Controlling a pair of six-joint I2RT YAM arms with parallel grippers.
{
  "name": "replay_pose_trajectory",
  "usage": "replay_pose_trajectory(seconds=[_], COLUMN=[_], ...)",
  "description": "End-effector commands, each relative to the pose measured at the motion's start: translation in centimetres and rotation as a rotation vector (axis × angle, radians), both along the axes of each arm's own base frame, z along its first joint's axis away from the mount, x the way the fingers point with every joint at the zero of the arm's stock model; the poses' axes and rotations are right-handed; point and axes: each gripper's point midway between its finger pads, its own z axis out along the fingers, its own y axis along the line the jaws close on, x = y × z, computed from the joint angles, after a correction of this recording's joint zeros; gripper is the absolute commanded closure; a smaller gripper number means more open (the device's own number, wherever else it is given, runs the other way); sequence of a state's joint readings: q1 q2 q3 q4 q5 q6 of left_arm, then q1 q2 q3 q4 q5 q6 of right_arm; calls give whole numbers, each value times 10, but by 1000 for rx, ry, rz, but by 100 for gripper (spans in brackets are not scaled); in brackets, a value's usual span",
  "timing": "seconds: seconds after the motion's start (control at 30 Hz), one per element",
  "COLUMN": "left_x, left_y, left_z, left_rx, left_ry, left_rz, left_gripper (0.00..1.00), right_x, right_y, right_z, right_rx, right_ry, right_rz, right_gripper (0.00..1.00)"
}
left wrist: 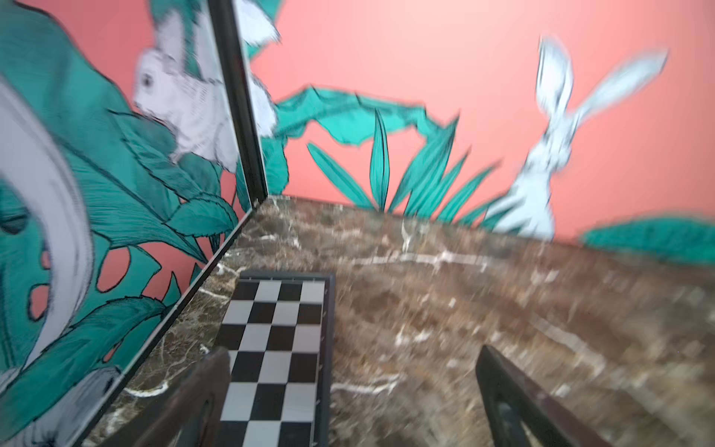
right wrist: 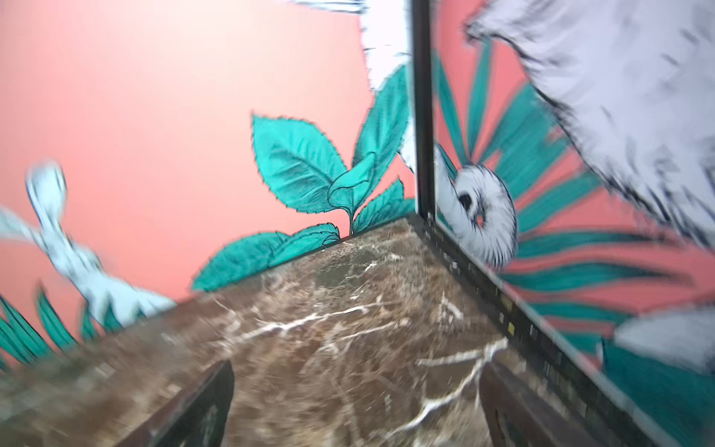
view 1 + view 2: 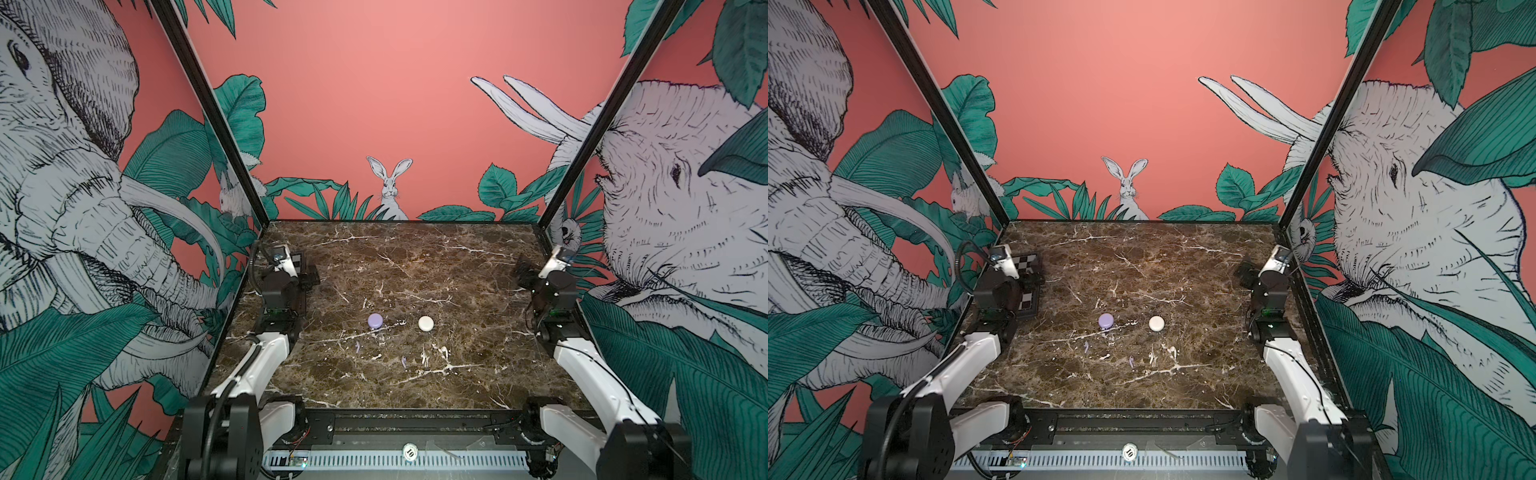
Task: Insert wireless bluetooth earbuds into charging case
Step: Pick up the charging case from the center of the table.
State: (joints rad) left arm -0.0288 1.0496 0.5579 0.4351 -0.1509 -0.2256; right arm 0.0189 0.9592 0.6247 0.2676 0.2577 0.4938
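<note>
I had left gripper (image 1: 352, 352) and right gripper (image 2: 356, 365) both spread apart, empty. Lilac case (image 3: 375, 320) and white case (image 3: 426, 323) sat mid-frame. The earbuds (image 3: 402, 360) lay just below, white ones possibly veins.

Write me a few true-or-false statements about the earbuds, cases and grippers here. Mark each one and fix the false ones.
1. The lilac case lies nearer the left arm than the white case. True.
2. One earbud sits inside a case. False: both cases look shut, and the lilac earbuds and white earbuds lie loose on the table.
3. The right gripper holds an earbud. False: it is open and empty, off by the table's right edge.
4. The left gripper is open next to a checkerboard. True.
</note>
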Motion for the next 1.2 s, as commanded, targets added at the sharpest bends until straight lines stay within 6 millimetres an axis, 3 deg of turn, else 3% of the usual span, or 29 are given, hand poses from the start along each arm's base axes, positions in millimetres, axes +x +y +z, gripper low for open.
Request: replay_pose_trajectory(seconds=[0.0, 0.07, 0.2, 0.4, 0.63, 0.77, 0.9, 1.17], left_x=[-33, -40, -43, -76, -134, -157, -160, -141], left_y=[17, 3, -38, -73, -113, -118, -130, -165], left_z=[-19, -5, -3, -49, -80, -95, -109, -129], left_rx=[-405, -398, -492, -522, -404, -296, -241, -35], left_ry=[155, 183, 237, 576, 836, 941, 988, 1117], left_rz=[186, 81, -138, -236, -375, -390, -406, -414], left_gripper=[1, 1, 1, 1, 1, 1, 1, 1], right_x=[-21, -11, -9, -22, -54, -71, -80, -92], right_y=[-7, 18, 43, 89, 119, 130, 135, 152], right_z=[-22, -4, -16, -50, -88, -97, -109, -114], right_rx=[348, 286, 301, 317, 181, 78, 15, -73], right_ry=[55, 32, 150, 453, 760, 829, 883, 931], right_rz=[-104, 57, 155, 357, 515, 558, 572, 619], right_gripper=[2, 2, 2, 2, 2, 2, 2, 2])
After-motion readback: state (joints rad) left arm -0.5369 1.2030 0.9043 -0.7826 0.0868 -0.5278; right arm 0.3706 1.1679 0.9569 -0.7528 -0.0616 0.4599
